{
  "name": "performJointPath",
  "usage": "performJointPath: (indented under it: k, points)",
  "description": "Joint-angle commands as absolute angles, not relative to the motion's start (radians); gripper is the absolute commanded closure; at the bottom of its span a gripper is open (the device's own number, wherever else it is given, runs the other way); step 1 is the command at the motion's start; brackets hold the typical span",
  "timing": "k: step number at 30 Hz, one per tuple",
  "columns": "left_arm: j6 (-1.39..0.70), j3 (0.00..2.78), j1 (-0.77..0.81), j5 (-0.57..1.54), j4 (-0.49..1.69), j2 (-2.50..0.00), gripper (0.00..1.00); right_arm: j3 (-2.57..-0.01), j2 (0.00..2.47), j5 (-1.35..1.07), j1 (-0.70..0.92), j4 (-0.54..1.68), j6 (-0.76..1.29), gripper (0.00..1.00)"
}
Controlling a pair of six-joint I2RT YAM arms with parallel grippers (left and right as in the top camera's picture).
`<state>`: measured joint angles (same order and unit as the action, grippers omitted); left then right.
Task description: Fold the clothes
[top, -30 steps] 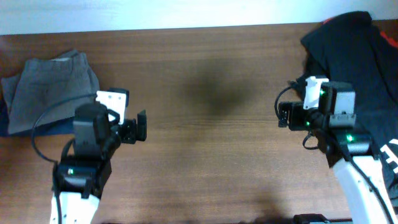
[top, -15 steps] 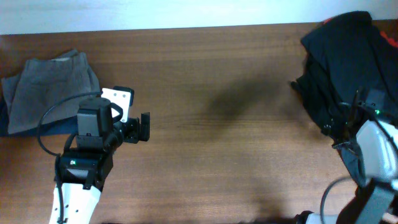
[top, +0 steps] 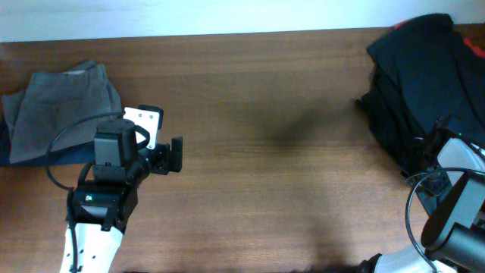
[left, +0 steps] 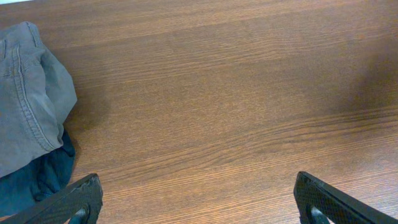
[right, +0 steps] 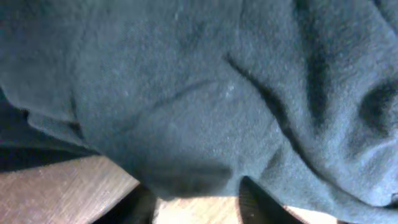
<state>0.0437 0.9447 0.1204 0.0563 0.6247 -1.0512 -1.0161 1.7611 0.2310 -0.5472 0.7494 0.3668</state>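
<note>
The clothes, a crumpled black T-shirt (top: 413, 83), lie heaped at the table's right end. In the right wrist view the T-shirt (right: 205, 87) fills nearly the whole frame. My right gripper (right: 199, 202) has its fingers drawn in on either side of a hanging fold at the shirt's lower edge, just above the wood. From overhead, only the right arm (top: 455, 163) shows at the heap's near edge, and its fingertips are hidden by cloth. My left gripper (top: 176, 154) hovers wide open over bare wood at the left, holding nothing (left: 199, 202).
Grey trousers (top: 57, 110) lie folded at the far left, over a dark blue cloth (left: 37, 177). A red garment (top: 471, 47) peeks out beside the black heap at the right edge. The brown wooden table (top: 265, 152) spans between both arms.
My right arm swung from the middle right out to the black heap's near edge, and its jaws narrowed onto a fold. The left arm shifted slightly right and stayed open.
</note>
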Motion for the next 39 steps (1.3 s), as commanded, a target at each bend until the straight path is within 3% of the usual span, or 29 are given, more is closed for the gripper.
performJointPath:
  k: [1,4,6,15,18,28,32,37,38,39]
  points:
    - [0.037,0.966,0.115,0.072,0.622,-1.05,0.02,-1.031,1.766,0.236,-0.552,0.73,0.38,0.68]
    - [0.037,0.966,0.115,0.072,0.622,-1.05,0.02,-1.031,1.766,0.223,-0.551,0.717,0.379,0.9]
    - [0.037,0.966,0.115,0.072,0.622,-1.05,0.02,-1.034,1.766,0.21,-0.551,0.714,0.379,0.96]
    - [0.038,0.966,0.115,0.071,0.603,-1.05,0.01,-1.353,1.691,0.088,-0.546,1.056,0.36,0.96]
    - [0.038,0.966,0.115,0.071,0.594,-1.05,0.01,-1.487,1.612,-0.113,-0.488,1.169,0.198,0.96]
    - [0.038,0.966,0.115,0.071,0.584,-1.068,0.01,-1.513,1.505,-0.124,0.121,1.274,0.237,0.96]
    - [0.038,0.966,0.115,0.071,0.58,-1.068,0.01,-1.513,1.552,-0.123,0.378,1.152,0.245,0.96]
    - [0.038,0.966,0.115,0.071,0.58,-1.068,0.01,-1.513,1.606,-0.117,0.557,0.96,0.244,0.95]
    - [0.037,0.966,0.115,0.072,0.58,-1.068,0.01,-1.513,1.615,-0.084,0.583,0.926,0.244,0.87]
    - [0.038,0.966,0.115,0.072,0.58,-1.068,0.01,-1.513,1.617,-0.067,0.589,0.919,0.244,0.87]
